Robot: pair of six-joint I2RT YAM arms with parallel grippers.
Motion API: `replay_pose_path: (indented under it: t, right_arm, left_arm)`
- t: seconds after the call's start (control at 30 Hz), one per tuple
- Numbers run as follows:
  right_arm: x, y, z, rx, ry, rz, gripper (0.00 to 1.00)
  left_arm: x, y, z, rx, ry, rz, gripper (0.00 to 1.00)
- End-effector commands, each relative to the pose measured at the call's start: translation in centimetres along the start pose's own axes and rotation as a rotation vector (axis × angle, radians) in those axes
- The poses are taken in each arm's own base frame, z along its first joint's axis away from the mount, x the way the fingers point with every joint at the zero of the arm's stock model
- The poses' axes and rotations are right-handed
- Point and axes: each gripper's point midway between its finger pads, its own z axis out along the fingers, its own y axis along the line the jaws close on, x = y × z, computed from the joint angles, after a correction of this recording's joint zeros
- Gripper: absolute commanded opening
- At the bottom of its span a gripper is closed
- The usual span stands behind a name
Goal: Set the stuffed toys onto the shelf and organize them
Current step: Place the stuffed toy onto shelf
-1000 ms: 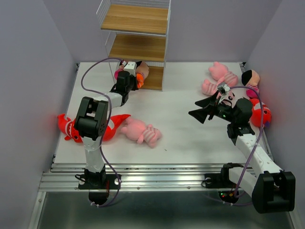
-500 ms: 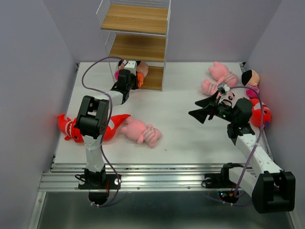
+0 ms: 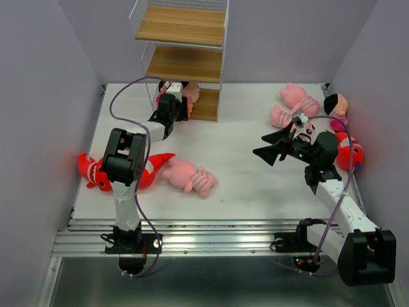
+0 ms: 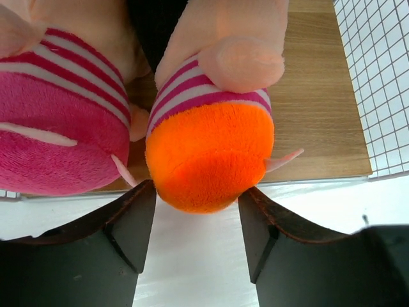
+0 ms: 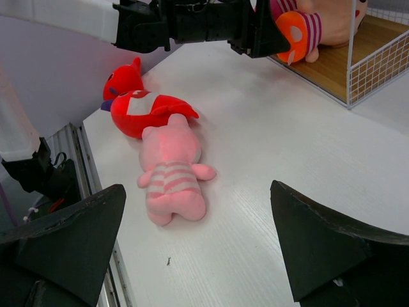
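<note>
From above, the left hand reaches to the bottom tier of the tall white-wire shelf with light wooden boards, right up against a dark-haired plush doll in pink and orange lying on that lowest board. Across the white surface the right hand hovers with its fingers wide apart and nothing in them. A pink plush animal with a striped body lies touching a red plush shark beside the left arm. By the right wall sit more pink animals, another doll and another red shark. In the left wrist view, the doll's orange lower body rests at the board's edge. Its end sits between two black fingers that stand apart at its sides, and whether they squeeze it cannot be told. In the right wrist view, the spread fingers frame the pink animal and shark lying together.
</note>
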Motion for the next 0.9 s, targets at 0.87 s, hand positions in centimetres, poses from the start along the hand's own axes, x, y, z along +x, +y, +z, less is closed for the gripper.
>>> replay_pose_path:
  t: [0.87]
  right_arm:
    - [-0.9,0.7,-0.2,-0.044,-0.019,-0.106,1.0]
  left_arm:
    - [-7.4,-2.4,-6.1,0.133,-0.192,-0.034,0.99]
